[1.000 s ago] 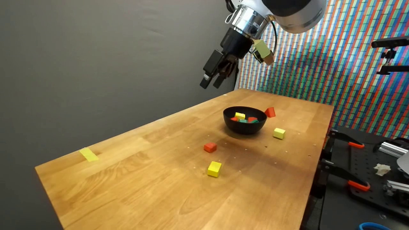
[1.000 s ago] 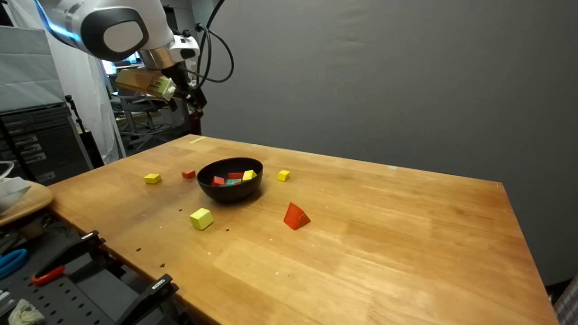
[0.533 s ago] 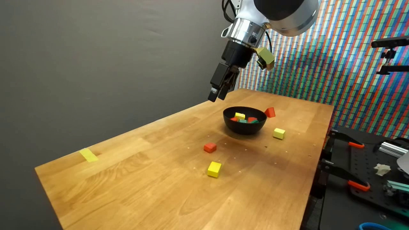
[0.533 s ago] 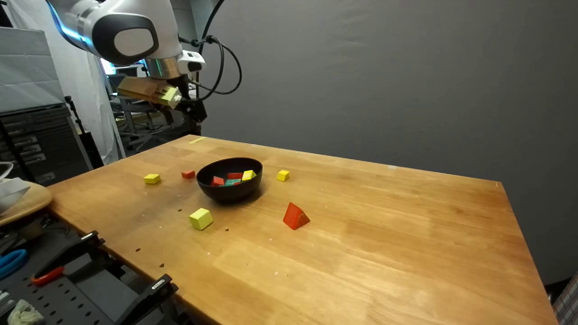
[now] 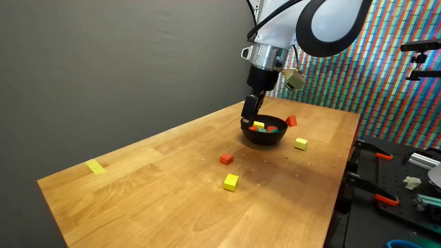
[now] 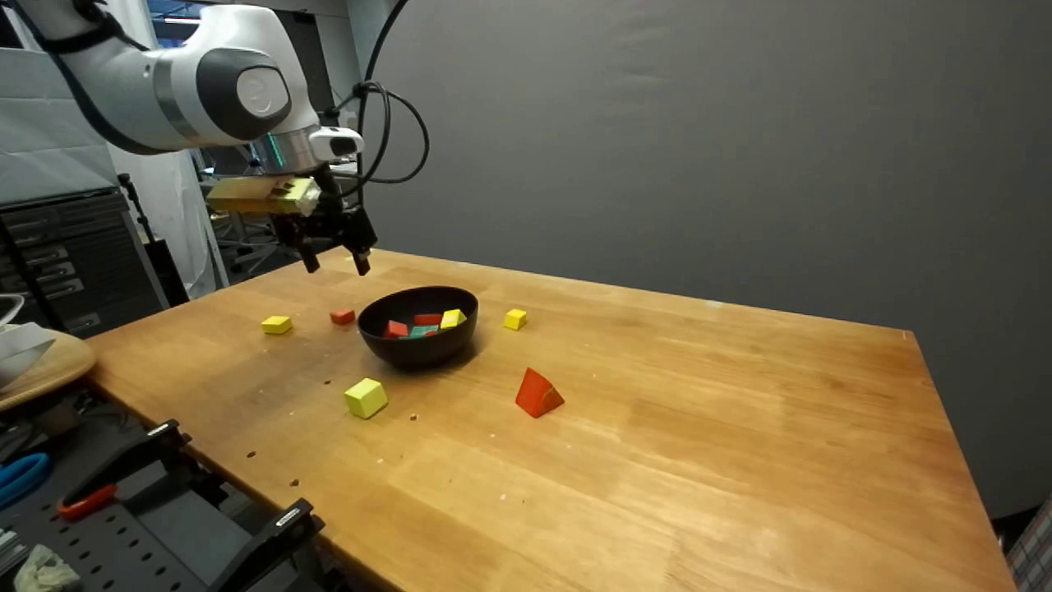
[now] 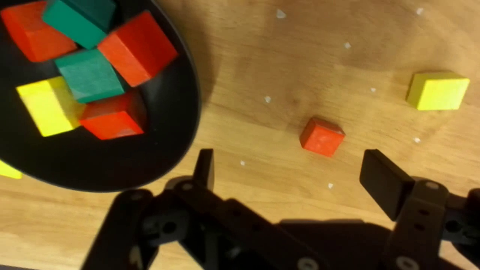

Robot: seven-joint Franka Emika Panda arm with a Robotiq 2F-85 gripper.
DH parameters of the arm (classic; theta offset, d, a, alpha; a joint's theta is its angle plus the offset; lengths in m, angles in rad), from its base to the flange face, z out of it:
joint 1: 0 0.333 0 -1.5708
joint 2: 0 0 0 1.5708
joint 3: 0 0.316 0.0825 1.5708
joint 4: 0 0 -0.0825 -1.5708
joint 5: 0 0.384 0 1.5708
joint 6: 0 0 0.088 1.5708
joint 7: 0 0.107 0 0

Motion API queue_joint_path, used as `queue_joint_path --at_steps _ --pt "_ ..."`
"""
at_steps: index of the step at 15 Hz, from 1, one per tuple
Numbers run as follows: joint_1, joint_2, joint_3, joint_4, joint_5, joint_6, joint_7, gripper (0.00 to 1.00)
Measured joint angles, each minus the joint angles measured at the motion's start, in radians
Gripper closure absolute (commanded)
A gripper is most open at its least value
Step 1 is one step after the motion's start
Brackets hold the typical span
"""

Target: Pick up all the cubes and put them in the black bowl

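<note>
Because a red cube (image 7: 322,137) lies loose near the black bowl (image 7: 172,112), the pincer (image 7: 292,175), spread wide and empty beside that bowl, could on a skewed descent catch the bowl's rim with its nearer finger (image 7: 204,168) and spill the cubes (image 7: 92,77) inside.

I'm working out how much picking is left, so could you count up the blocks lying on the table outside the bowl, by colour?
Red blocks: 2
Yellow blocks: 3
Total: 5
</note>
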Motion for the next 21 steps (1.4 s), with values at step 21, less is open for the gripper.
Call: queue_joint_path --at_steps 21 --pt "0.041 0.217 -0.004 0.199 -0.123 -0.143 0.153 0.0"
